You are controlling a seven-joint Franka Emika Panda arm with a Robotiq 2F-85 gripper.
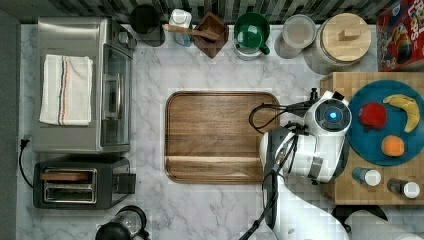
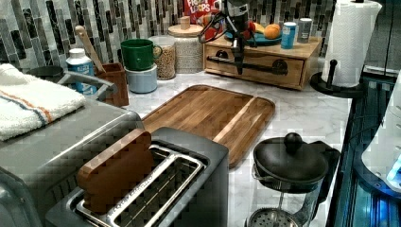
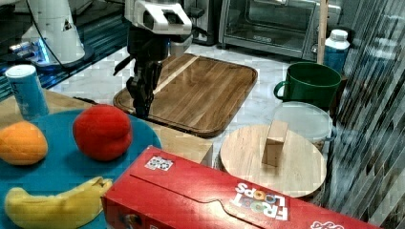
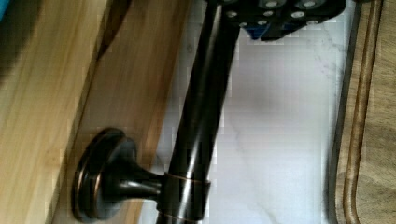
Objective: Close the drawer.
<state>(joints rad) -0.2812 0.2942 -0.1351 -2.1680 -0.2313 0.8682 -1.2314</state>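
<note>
The drawer (image 2: 265, 75) is the light-wood front under the butcher-block top (image 2: 302, 47), at the left view's upper right. Its front looks level with the box around it. A long black bar handle (image 2: 257, 66) runs across the front on round mounts. My gripper (image 2: 239, 66) hangs straight down against this handle, near the handle's end on the left view's left. The wrist view has the bar handle (image 4: 196, 126) and one round mount close up against the drawer front (image 4: 140, 93), with my gripper (image 4: 247, 14) at the bar. In the right view my gripper (image 3: 142, 107) points down beside the block's edge.
On the block top stand a blue plate (image 1: 387, 150) of fruit and two small jars (image 1: 367, 176). A dark wooden tray (image 1: 220, 137) lies on the marble in front of the drawer. Jars, a green mug (image 2: 137, 54) and a cereal box line the back wall; a paper towel roll (image 2: 350, 42) stands beside the block.
</note>
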